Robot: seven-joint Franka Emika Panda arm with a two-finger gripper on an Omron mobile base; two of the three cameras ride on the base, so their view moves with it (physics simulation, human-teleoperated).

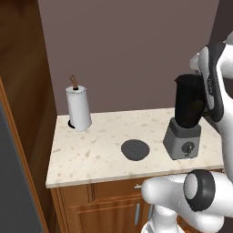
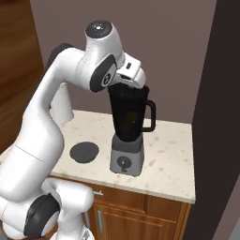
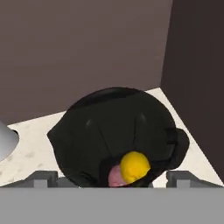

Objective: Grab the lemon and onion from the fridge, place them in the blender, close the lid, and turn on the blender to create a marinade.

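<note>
The blender [image 1: 187,113] [image 2: 128,123] stands on the counter, its black jar uncovered on the grey base with the knob. Looking down into the jar [image 3: 116,131], I see the yellow lemon [image 3: 134,166] resting against the pink onion [image 3: 113,177] at the bottom. My gripper [image 3: 113,179] hangs open just above the jar's mouth with nothing between its fingers; the hand [image 2: 132,71] sits right over the rim. The round dark grey lid [image 1: 135,149] [image 2: 84,152] lies flat on the counter left of the blender. I cannot make out the fridge.
A white paper-towel roll [image 1: 78,108] [image 2: 62,110] stands at the counter's back left. A tall dark panel [image 2: 220,117] closes the counter's right end, and a wooden cabinet side [image 1: 25,91] the left. Drawers run below the counter's front edge [image 1: 113,179].
</note>
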